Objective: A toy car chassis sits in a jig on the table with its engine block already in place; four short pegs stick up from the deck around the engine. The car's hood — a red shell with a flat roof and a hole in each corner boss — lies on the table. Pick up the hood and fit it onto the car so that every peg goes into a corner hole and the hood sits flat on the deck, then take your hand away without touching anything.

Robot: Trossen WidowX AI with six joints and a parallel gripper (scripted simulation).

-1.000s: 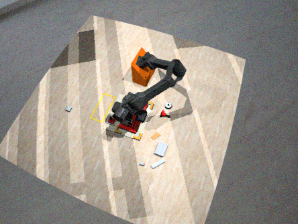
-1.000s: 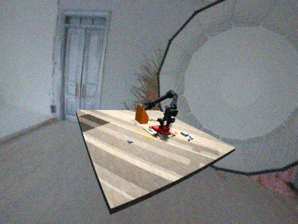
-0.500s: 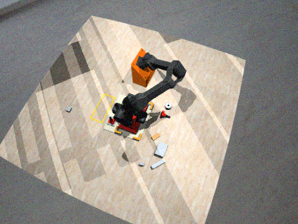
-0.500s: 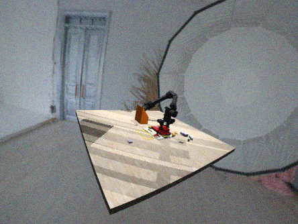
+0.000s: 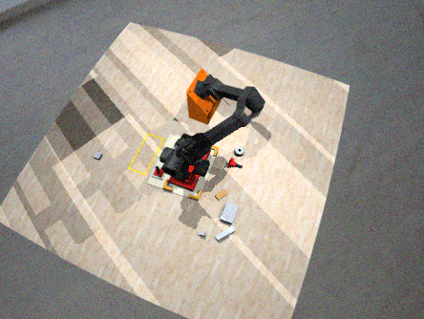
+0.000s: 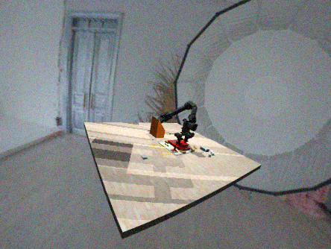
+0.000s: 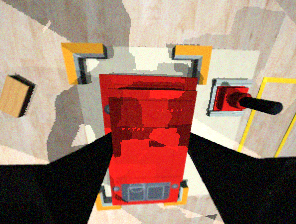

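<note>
Our end effector (image 7: 148, 150) is clamped on the red hood (image 7: 147, 125), held over the chassis (image 7: 145, 192) in its jig (image 7: 192, 55). If we release while it is misaligned, the pegs may miss their holes and the hood would sit tilted.

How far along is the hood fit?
Done: the hood is picked up, off the table. In hand: the gripper is shut on it, directly above the car in the jig. Pegs are hidden, so seating can't be confirmed. Left: seat it flat, release, withdraw.

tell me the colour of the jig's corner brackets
Orange corner brackets, clearest in the wrist view.
</note>
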